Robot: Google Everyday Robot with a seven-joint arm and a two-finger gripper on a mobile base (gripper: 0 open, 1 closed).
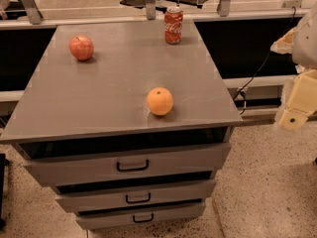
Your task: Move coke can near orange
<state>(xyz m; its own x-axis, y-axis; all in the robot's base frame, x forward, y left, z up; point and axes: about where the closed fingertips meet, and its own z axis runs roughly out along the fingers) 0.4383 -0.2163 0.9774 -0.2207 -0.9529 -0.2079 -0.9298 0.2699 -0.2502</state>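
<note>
The red coke can (173,26) stands upright near the far edge of the grey cabinet top (114,83), right of centre. The orange (160,101) sits near the front edge of the top, well apart from the can. My gripper (293,114) hangs at the right edge of the view, off the cabinet's right side, over the floor and about level with the front of the top. It is far from both the can and the orange and holds nothing that I can see.
A reddish-pink apple (81,47) lies at the far left of the top. The cabinet has three drawers with black handles (132,166) below. A window rail (148,16) runs behind it. A black cable (257,73) hangs at the right. The floor is speckled.
</note>
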